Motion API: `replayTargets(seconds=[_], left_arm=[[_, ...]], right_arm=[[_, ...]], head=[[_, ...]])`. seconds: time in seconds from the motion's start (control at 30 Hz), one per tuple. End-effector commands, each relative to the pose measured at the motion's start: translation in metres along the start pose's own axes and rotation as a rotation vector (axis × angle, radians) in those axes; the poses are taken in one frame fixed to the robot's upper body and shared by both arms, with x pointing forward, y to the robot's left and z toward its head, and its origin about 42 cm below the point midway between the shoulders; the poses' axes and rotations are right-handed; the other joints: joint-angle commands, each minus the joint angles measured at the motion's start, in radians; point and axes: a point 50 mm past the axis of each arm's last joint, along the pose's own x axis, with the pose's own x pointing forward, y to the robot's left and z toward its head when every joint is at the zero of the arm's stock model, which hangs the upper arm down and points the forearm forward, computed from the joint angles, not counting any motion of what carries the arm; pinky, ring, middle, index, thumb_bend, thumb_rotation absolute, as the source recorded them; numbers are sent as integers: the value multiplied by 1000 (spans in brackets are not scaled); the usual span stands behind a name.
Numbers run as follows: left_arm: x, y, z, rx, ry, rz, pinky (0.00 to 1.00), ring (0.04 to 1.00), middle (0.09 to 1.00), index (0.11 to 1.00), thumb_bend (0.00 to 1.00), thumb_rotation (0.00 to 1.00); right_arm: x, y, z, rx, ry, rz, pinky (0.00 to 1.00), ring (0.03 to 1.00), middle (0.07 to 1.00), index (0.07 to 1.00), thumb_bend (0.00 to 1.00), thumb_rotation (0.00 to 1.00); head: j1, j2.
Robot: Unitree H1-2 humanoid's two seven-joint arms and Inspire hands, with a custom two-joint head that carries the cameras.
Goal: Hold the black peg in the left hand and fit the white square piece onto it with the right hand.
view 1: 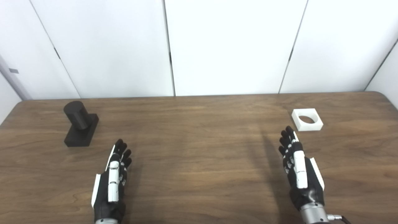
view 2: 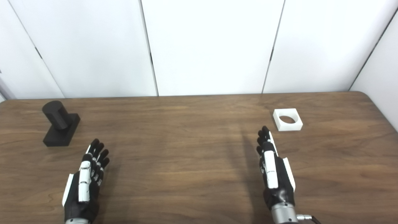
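Left hand (view 1: 112, 180): fingers stretched out and slightly spread, empty; held edge-up above the table near its near-left part; touching nothing; the wrist is cut off by the picture's bottom edge
Right hand (view 1: 299, 169): fingers extended and a little apart, holding nothing; also edge-up, near the near-right part of the table; its fingertips (view 1: 287, 132) lie just short of the white piece but apart from it; a metal wrist cuff and a cable end show at the bottom edge, the rest of the arm is cut off
Black peg (view 1: 76, 114): a dark cylinder standing on a dark rectangular base; it sits near the far-left corner of the table, beyond the left hand and well apart from it; untouched
White square piece (view 1: 307, 119): flat on the table towards the far-right corner; a round hole through its middle shows the wood beneath; lies well apart from the peg, across the table's width
Table (view 1: 199, 149): brown wood grain with rounded far corners; its near edge is out of view
Wall panels (view 1: 224, 43): white, with dark seams, behind the far edge
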Motion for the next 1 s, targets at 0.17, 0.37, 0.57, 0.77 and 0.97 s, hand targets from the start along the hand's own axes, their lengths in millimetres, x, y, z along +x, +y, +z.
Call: replayTargets(seconds=[0.17,0.37,0.57,0.77,0.97], left_arm=[[-11,0,1,7,-20,-1,980,972,983,981,403,962],[-11,-1,0,21,-19,6,958,954,968,969,404,957],[-12,-3,1,18,-14,0,955,952,967,968,410,946],[-12,-7,-1,35,-12,2,924,933,952,953,441,932],[-14,-13,-3,31,6,-5,920,935,953,958,470,917]], right_arm=[[-37,-31,-15,-89,70,-15,1000,995,979,1000,567,1000],[-38,-31,-14,-88,72,-19,1000,991,974,1000,557,1000],[-37,-35,-15,-82,60,-9,1000,989,979,1000,545,1000],[-37,-39,-12,-74,61,0,1000,999,989,1000,550,1000],[-38,-46,-13,-66,59,5,1000,1000,994,1000,556,1000]], head=[[-1,0],[12,2],[37,0],[115,-1],[176,-24]])
